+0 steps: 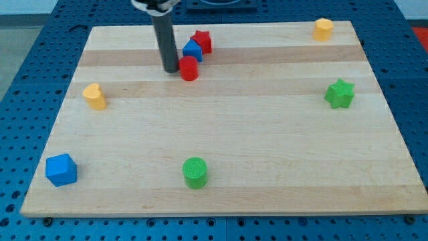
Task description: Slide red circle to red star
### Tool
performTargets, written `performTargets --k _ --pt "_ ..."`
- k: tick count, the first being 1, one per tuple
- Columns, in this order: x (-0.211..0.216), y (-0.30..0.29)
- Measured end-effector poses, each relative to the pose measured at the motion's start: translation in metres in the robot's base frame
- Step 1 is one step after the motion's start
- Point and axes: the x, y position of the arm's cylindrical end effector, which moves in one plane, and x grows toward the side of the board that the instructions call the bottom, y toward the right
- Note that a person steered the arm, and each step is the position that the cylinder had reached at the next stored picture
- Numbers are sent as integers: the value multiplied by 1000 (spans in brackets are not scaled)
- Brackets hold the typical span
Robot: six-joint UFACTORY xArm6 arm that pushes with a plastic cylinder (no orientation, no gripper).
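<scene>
Fingers do not exist on this arm, so nothing can stand apart, together or clamped; it ends only in a dark rod, and my tip [170, 69] rests on the wooden board [227, 181] near the view's top, left of the middle.

Going from the view's left: a blue block [61, 169] with angled faces sits near the bottom left corner. Above it, at the left edge, stands a yellow heart-shaped block [95, 96], well apart from everything else. Next comes my tip, and just beside it on its right, touching or almost touching, is the red circle [189, 68]. Directly above and slightly right of the red circle is a small blue block [192, 50], whose shape I cannot tell exactly, and it touches the red star [202, 41] behind it. So the blue block lies between the red circle and the red star.

Lower, near the bottom edge, stands a green circle [195, 173]. Far on the view's right are a green star [340, 94] and, at the top right corner, a yellow block [324, 29].
</scene>
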Motion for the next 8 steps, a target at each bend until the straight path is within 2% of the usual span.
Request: performTargets --k 1,2,3,5,8 --pt "9 -2" --pt "46 -26" --pt "54 -9" --pt "-3 33" --pt "16 86"
